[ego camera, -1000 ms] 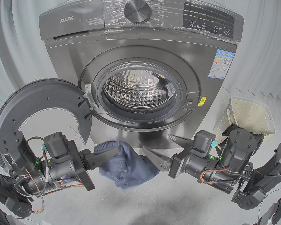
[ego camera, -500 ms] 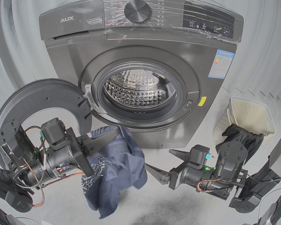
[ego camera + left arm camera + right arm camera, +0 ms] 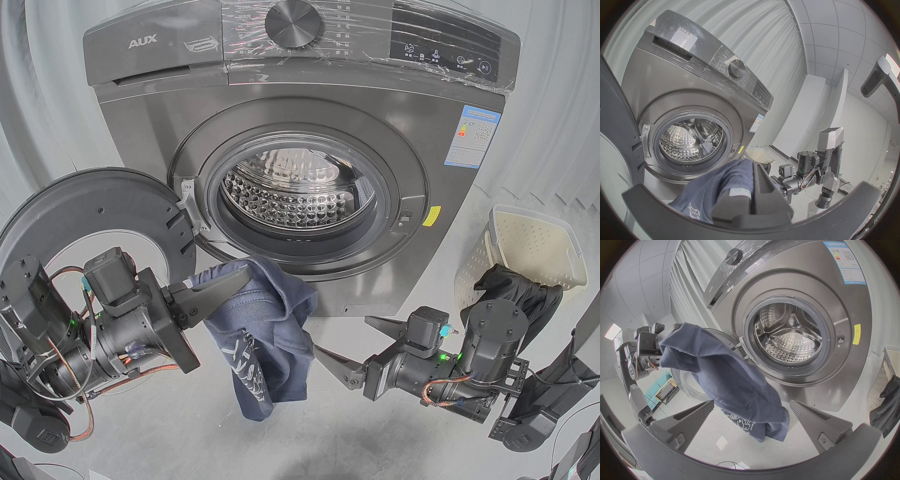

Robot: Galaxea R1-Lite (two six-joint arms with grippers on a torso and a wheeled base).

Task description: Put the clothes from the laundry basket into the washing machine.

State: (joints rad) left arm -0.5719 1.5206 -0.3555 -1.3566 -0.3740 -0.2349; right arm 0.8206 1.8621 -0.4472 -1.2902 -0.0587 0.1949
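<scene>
Left gripper [image 3: 244, 279] clamps the navy shirt [image 3: 275, 337]. It hangs crumpled, white print showing, just below the washing machine's [image 3: 375, 112] open mouth. Right gripper [image 3: 340, 335] gapes wide beside it.

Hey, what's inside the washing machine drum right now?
Only bare perforated metal shows in the drum; no clothes. Its lowest front part hides behind the door rim. The blue garment hangs outside from the left gripper.
</scene>
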